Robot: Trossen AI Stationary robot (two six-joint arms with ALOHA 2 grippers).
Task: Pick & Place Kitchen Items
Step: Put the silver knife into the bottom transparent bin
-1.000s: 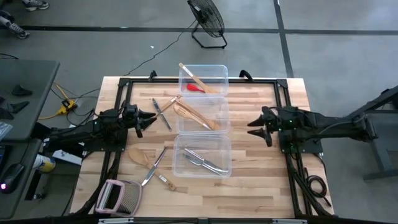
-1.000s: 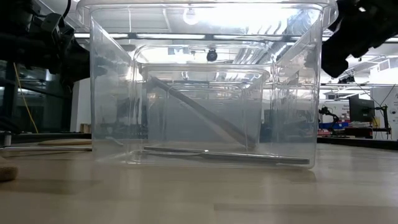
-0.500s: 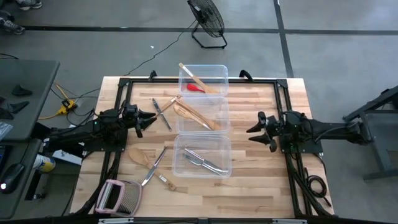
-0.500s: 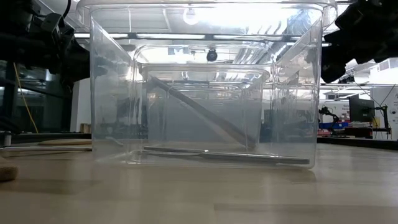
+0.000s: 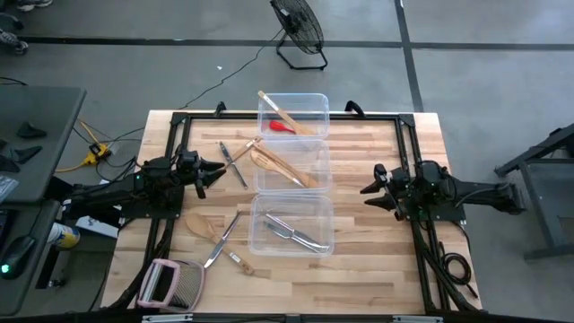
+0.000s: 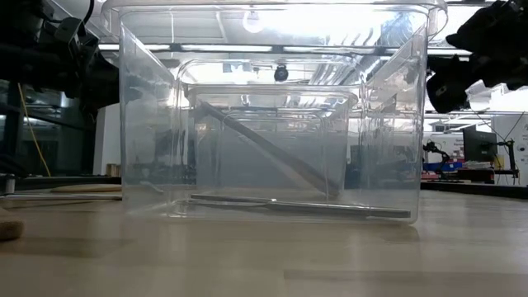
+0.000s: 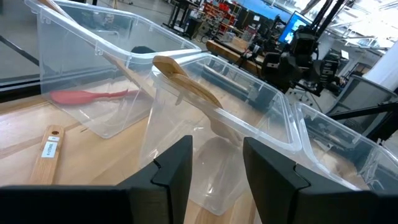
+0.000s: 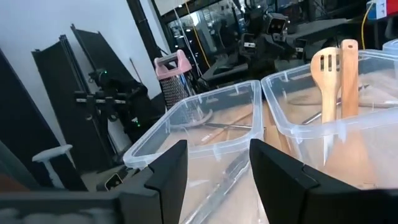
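Three clear tubs stand in a row down the table's middle. The far tub (image 5: pixel 309 103) holds a red utensil (image 5: pixel 282 127) and a wooden spatula (image 5: pixel 280 111). The middle tub (image 5: pixel 319 161) holds wooden spoons (image 5: pixel 280 166), and the near tub (image 5: pixel 260 235) holds metal cutlery (image 5: pixel 296 235). Left of the tubs, metal cutlery (image 5: pixel 235 164), a wooden spoon (image 5: pixel 199 224) and a knife (image 5: pixel 221 240) lie flat on the table. My left gripper (image 5: pixel 218 169) hovers open left of the middle tub. My right gripper (image 5: pixel 368 190) hovers open right of the tubs. Both point level at them with nothing between the fingers.
A pink grater (image 5: pixel 167 285) lies at the table's near left corner, and a small wooden-handled tool (image 5: pixel 239 262) near the knife. A black frame (image 5: pixel 179 121) borders the tabletop. Bare wood lies between the tubs and my right gripper. A fan (image 5: pixel 299 31) stands on the floor beyond.
My right gripper has risen a little and drawn back toward the table's right edge, tipping up from a downward slant to level. Its fingers stay as far apart as before. The utensils and tubs have not moved.
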